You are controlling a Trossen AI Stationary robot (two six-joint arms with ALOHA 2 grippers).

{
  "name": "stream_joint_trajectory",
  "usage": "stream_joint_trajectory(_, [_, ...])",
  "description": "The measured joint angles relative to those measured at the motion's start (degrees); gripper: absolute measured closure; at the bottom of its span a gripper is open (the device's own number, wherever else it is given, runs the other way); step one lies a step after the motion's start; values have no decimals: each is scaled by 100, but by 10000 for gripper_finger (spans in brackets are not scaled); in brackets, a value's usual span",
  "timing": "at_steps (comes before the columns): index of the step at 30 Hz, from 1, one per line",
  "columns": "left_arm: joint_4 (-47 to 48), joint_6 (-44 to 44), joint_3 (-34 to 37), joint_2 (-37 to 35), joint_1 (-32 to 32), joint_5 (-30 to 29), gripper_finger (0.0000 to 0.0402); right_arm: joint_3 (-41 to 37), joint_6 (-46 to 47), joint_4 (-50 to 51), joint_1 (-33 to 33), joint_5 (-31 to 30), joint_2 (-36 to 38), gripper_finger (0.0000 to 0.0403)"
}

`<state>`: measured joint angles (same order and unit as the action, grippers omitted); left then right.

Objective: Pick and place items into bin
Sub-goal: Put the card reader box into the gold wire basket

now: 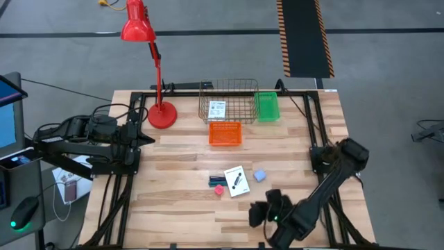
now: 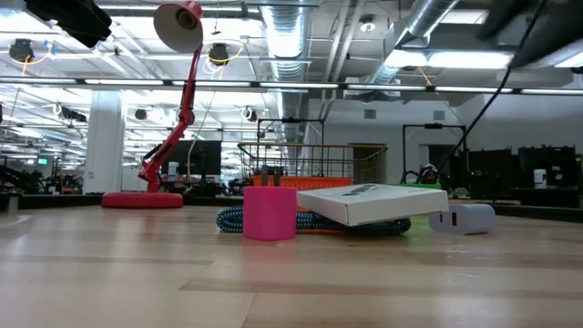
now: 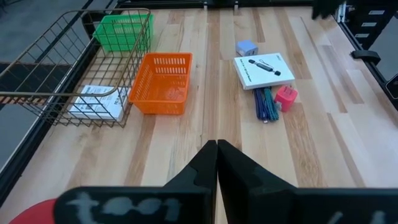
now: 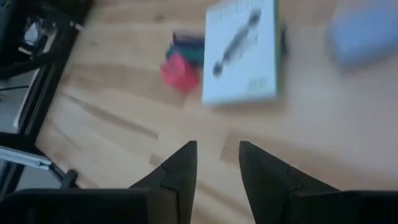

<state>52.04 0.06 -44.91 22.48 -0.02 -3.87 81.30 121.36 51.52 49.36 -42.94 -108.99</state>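
A white printed box (image 1: 236, 180) lies flat on the table's middle, resting partly on a dark teal braided cord (image 1: 216, 179). A pink piece (image 1: 219, 189) stands beside it and a pale blue cube (image 1: 259, 175) sits to its right. The same group shows in the low view: box (image 2: 373, 202), pink piece (image 2: 270, 212), cube (image 2: 465, 218). A second white card (image 1: 218, 109) lies in the wire basket (image 1: 229, 89). My right gripper (image 4: 217, 155) hovers open near the table's near edge, short of the box (image 4: 241, 53). My left gripper (image 3: 217, 149) is shut, at the table's left side.
An orange bin (image 1: 225, 133) sits in front of the wire basket, a green bin (image 1: 267, 106) to the basket's right. A red desk lamp (image 1: 161, 114) stands at the far left of the table. Bare wood lies between the bins and the items.
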Motion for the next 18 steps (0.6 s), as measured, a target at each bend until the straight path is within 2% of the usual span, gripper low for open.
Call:
stream_joint_trajectory(7, [0, -21, 0, 2, 0, 0, 401, -4, 118, -1313, 116, -54, -647, 290])
stream_joint_trajectory(12, [-1, -25, 0, 2, -1, -1, 401, 2, 112, -1485, 66, -92, -857, 285])
stream_joint_trajectory(18, [-1, 7, 0, 1, 0, -1, 401, -2, 19, -1042, -43, -90, -850, 245])
